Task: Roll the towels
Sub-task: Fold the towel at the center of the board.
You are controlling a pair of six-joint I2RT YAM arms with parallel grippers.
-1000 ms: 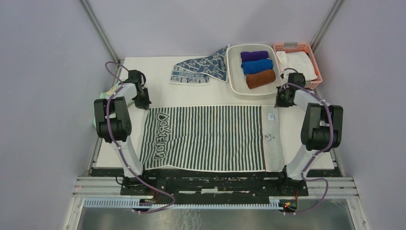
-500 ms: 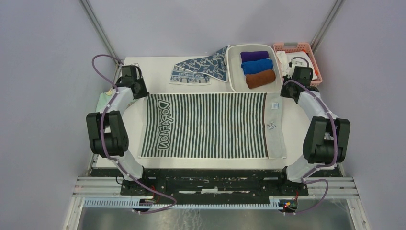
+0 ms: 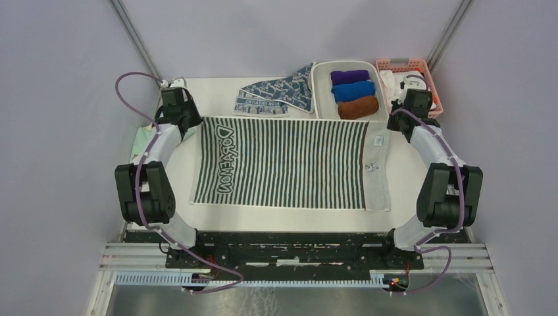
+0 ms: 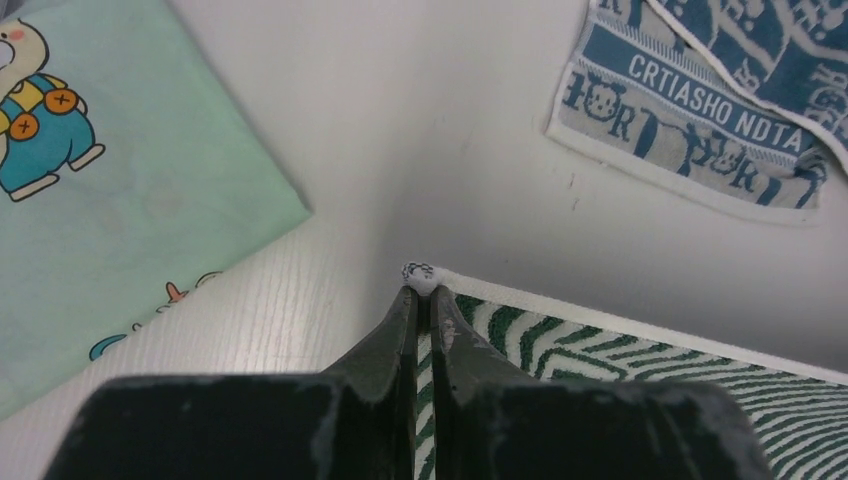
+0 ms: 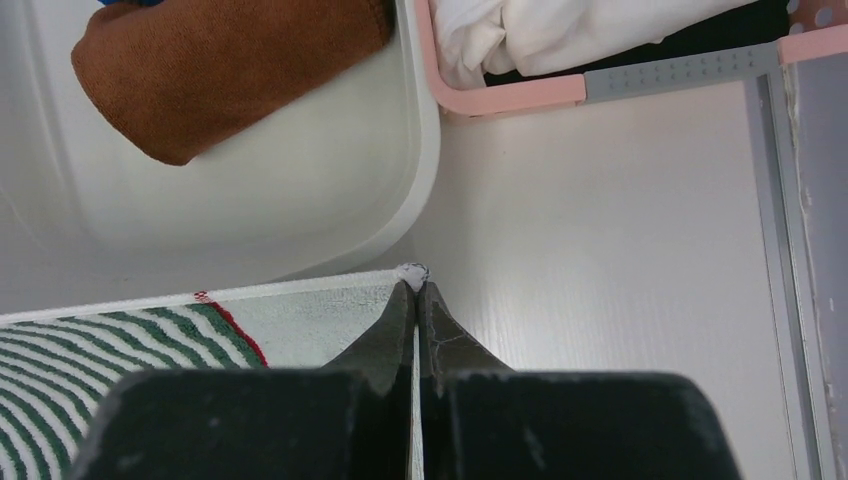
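Observation:
The dark green-and-white striped towel (image 3: 283, 164) is spread out with its far edge held up off the table, its big white lettering at the left end. My left gripper (image 3: 196, 120) is shut on its far left corner (image 4: 422, 275); the cloth runs between the closed fingers (image 4: 400, 330). My right gripper (image 3: 393, 120) is shut on the far right corner (image 5: 411, 272), at the plain white end band. The blue-grey patterned towel (image 3: 276, 92) with a white lettered band (image 4: 700, 90) lies loose at the back, just beyond the striped one.
A white tub (image 3: 322, 112) at the back right holds a purple roll (image 3: 349, 77), a blue roll (image 3: 353, 91) and a brown roll (image 5: 220, 70). A pink basket (image 3: 431, 85) with white cloth stands beside it. A mint-green cartoon cloth (image 4: 120, 200) lies at the left edge.
Both arms have reached toward the back of the table, dragging the striped towel away from the near edge by its far corners. Its far edge is now higher off the table and closer to the tub.

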